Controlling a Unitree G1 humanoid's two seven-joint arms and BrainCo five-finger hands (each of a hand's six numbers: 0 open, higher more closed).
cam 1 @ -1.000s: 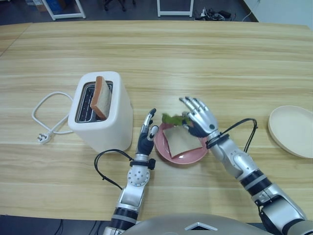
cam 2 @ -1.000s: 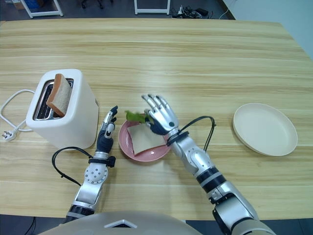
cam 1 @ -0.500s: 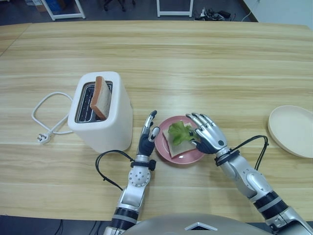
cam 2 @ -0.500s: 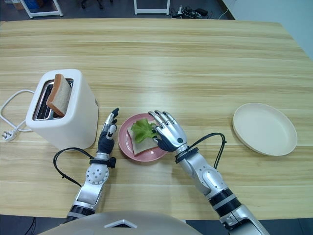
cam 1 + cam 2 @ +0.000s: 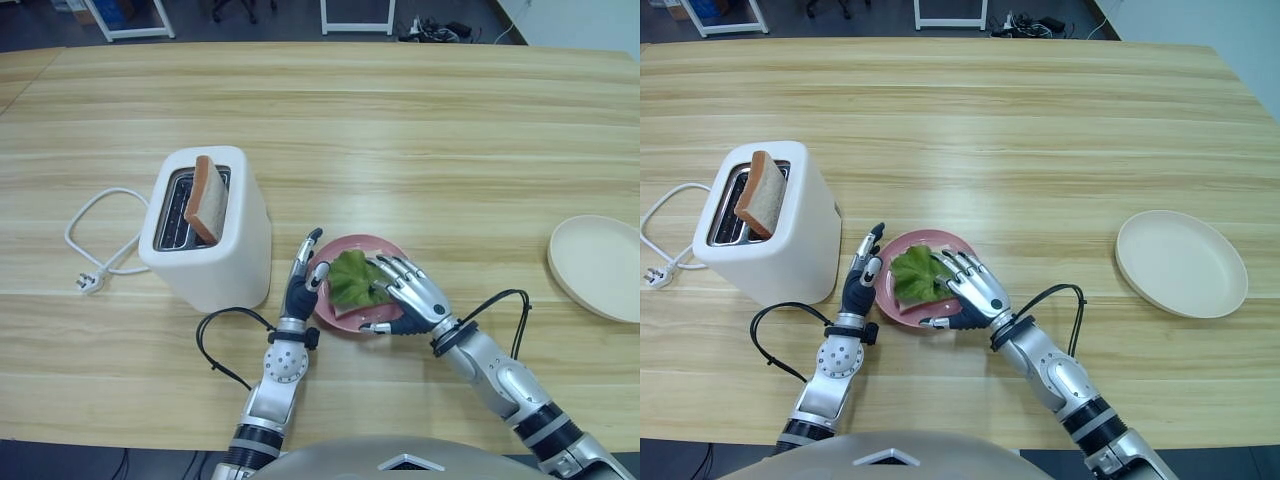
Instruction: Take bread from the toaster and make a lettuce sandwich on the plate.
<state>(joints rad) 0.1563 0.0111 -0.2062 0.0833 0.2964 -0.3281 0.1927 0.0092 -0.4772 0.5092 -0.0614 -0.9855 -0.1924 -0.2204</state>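
A white toaster (image 5: 212,240) stands left of centre with one bread slice (image 5: 206,198) sticking up from its slot. A pink plate (image 5: 380,243) lies to its right, and a green lettuce leaf (image 5: 347,276) on it covers most of a bread slice. My right hand (image 5: 404,296) lies over the plate's near right side, open, with its fingertips resting on the leaf and its thumb at the front rim. My left hand (image 5: 301,283) stands upright and open between the toaster and the plate, close to the plate's left rim.
An empty cream plate (image 5: 600,266) sits at the table's right edge. The toaster's white cord and plug (image 5: 88,240) trail off to the left. Black cables loop from both wrists back to the forearms.
My right hand brought the lettuce down onto the bread on the plate, let it go and now rests low over the plate. The left hand has hardly moved.
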